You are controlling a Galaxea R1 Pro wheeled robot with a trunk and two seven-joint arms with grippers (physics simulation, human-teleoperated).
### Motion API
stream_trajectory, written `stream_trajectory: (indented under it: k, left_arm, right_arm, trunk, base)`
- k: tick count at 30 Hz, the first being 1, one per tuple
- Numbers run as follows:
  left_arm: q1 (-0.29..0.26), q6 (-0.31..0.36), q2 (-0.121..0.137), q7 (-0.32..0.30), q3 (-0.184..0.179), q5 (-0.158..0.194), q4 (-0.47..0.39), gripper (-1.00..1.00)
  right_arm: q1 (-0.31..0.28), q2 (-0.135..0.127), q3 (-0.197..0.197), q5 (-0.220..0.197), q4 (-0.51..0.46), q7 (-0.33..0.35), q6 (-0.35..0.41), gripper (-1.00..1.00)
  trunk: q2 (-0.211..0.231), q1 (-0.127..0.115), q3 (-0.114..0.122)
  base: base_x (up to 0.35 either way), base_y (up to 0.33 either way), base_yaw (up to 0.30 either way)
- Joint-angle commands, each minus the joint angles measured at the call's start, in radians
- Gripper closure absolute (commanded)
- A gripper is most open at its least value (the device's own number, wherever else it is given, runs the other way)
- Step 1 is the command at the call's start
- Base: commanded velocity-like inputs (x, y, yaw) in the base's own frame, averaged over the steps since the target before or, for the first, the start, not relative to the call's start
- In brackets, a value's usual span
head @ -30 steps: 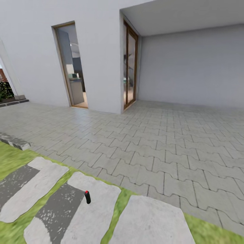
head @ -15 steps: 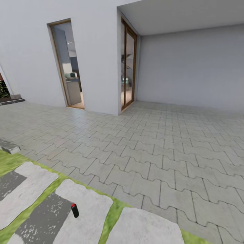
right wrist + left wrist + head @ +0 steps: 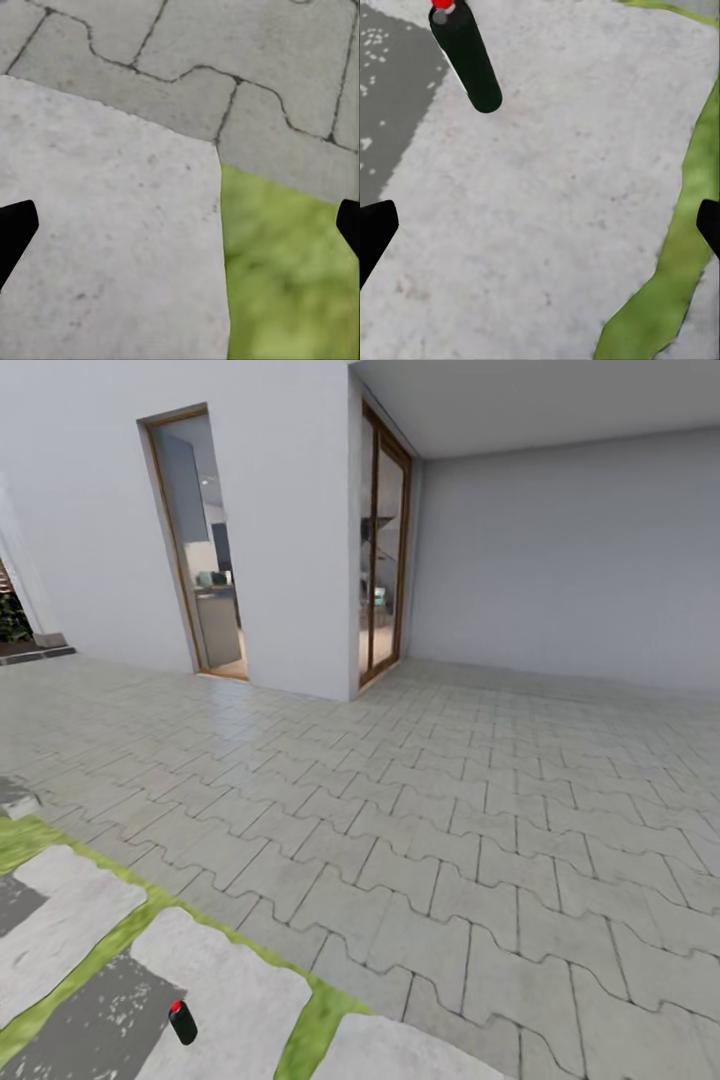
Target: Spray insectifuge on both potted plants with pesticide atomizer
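**A small dark canister on a stepping stone, both grippers empty**

The pesticide atomizer [image 3: 182, 1022] stands upright on a pale stepping stone [image 3: 235, 1000] at the near edge of the head view, a slim dark cylinder with a red cap at one end; strips of grass [image 3: 320, 1020] run between the stones, and beyond them a broad apron of interlocking grey pavers [image 3: 450, 810] reaches to a white house wall with a tall wood-framed doorway [image 3: 195, 550]; no potted plant can be made out here.

In the left wrist view the same canister [image 3: 469, 60] lies ahead of the left gripper [image 3: 540, 225], well clear of the fingertips, which show as two dark tips at the edges of the frame, spread wide with nothing between them; the right gripper [image 3: 180, 225] is likewise wide and empty, looking down on another slab's edge, grass and pavers.

As a judgement: the canister looks rigid and light, so it should bear a firm pinch without deforming; its smooth round body is likely slippery and, standing upright on hard stone, apt to tip over if nudged by one finger first; the best hold seems to be across the middle of the barrel, fingers straddling it square to its long axis, below the red cap so the nozzle end stays free for spraying; a grip too near either end risks it pivoting in the jaws.
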Motion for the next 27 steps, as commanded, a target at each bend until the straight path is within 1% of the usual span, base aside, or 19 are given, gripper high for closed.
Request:
stream_trajectory:
  k: [1, 27]
  left_arm:
    - [-0.001, -0.003, 0.0, 0.0, 0.003, 0.0, 0.001, -1.0]
    - [-0.001, -0.003, 0.0, 0.0, 0.003, 0.002, 0.001, -1.0]
  right_arm:
    - [0.0, 0.0, -0.001, 0.0, 0.0, 0.0, -0.003, -1.0]
    - [0.0, 0.0, -0.001, 0.0, 0.0, 0.0, -0.003, -1.0]
  trunk:
    - [0.0, 0.0, -0.001]
    - [0.0, 0.0, -0.001]
  base:
    - [0.286, -0.206, 0.262]
    - [0.286, -0.207, 0.276]
